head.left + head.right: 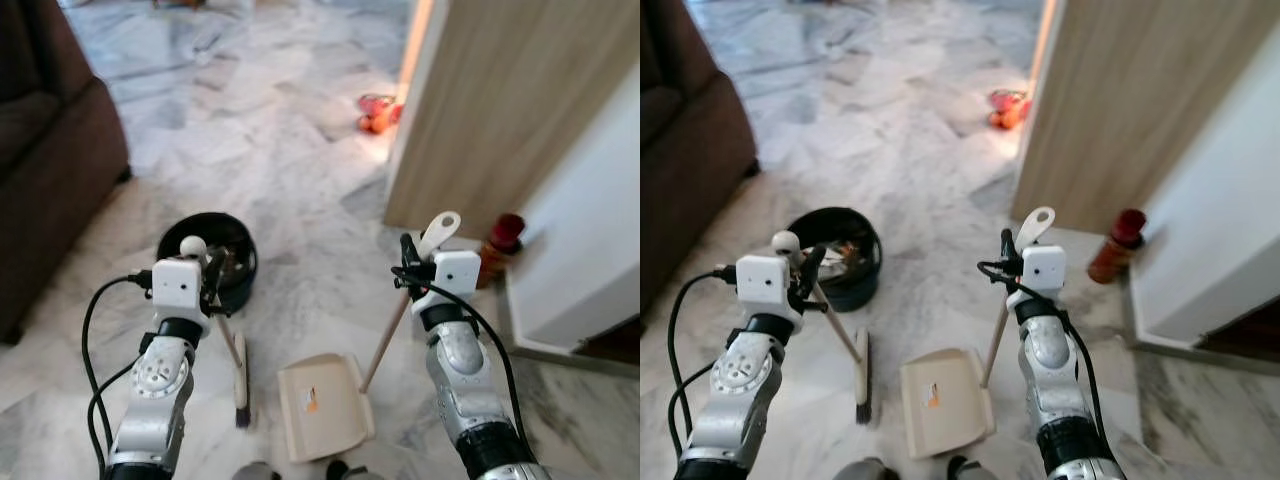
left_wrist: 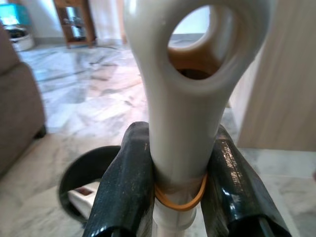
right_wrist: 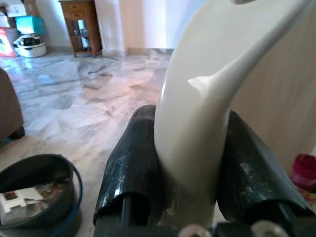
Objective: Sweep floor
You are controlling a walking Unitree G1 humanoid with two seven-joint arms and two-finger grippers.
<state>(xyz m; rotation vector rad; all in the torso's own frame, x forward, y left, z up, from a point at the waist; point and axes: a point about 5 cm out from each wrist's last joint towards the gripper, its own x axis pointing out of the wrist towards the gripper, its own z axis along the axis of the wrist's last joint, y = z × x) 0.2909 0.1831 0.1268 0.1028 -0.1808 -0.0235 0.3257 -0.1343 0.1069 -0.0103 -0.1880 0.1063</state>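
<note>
A broom with a pale wooden handle point(image 1: 228, 335) and a dark brush head point(image 1: 240, 385) stands on the marble floor. My left gripper point(image 1: 212, 272) is shut on its upper end, just below a round white knob point(image 1: 193, 245). A beige dustpan point(image 1: 322, 405) lies flat on the floor to the right of the brush. Its stick point(image 1: 385, 340) rises to my right gripper point(image 1: 408, 258), which is shut below the white loop end point(image 1: 440, 232). In both wrist views black fingers point(image 2: 126, 187) point(image 3: 133, 163) clamp a white handle end.
A black bin point(image 1: 180, 232) holding scraps stands just behind the broom. A dark sofa point(image 1: 50, 150) lies on the left. A wooden door panel point(image 1: 500, 110), a white wall point(image 1: 590, 230) and a red bottle point(image 1: 503, 240) stand on the right. An orange object point(image 1: 377, 112) lies farther off.
</note>
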